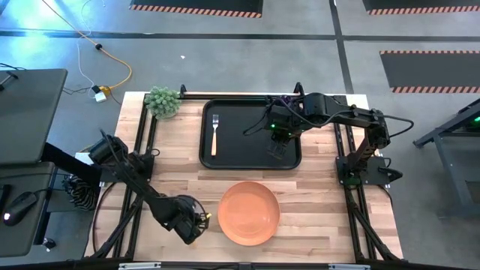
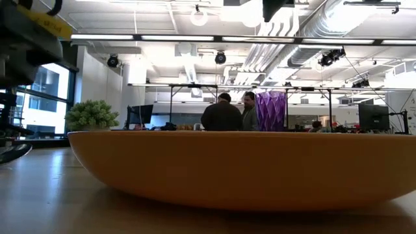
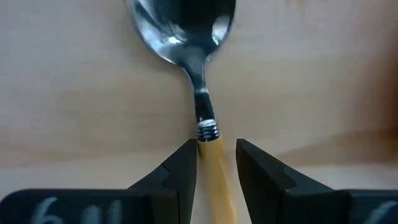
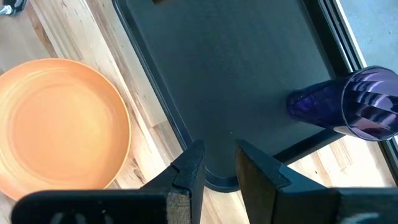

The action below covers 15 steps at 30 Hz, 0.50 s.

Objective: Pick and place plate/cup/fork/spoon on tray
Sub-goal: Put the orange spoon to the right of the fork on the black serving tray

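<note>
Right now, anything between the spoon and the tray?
The left gripper straddles the spoon at the table's near edge. The orange plate lies beside it, clear of the line to the black tray.

Glossy metal spoon bowl, pale wooden handle, matt black tray, translucent purple cup, wood-grain table

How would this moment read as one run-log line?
left hand: straddles spoon handle | right hand: empty above tray | fork, cup: on tray | plate: on table
</note>
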Motion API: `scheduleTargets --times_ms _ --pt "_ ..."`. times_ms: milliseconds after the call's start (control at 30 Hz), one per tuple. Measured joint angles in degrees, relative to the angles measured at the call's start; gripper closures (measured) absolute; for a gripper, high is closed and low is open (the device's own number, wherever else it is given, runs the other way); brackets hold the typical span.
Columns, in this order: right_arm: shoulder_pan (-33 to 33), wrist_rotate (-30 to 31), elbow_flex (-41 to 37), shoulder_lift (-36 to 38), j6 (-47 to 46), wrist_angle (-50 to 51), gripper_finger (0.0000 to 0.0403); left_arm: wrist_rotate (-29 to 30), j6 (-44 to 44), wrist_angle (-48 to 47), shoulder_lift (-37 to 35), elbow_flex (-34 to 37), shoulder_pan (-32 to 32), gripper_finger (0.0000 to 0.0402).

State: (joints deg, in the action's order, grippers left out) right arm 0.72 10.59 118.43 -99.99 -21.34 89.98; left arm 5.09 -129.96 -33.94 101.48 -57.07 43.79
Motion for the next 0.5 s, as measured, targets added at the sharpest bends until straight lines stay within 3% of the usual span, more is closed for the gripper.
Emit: scheduleTargets --times_ms 300,500 --pt "0.0 0.3 0.0 0.0 0.9 0.0 0.0322 -2.0 -0.3 -0.5 1.8 -0.2 -0.4 0.0303" --pt "0.0 0.3 0.0 0.0 0.9 -0.2 0.0322 -2.8 0.0 -1.4 2.0 -0.1 -0.4 0.0352"
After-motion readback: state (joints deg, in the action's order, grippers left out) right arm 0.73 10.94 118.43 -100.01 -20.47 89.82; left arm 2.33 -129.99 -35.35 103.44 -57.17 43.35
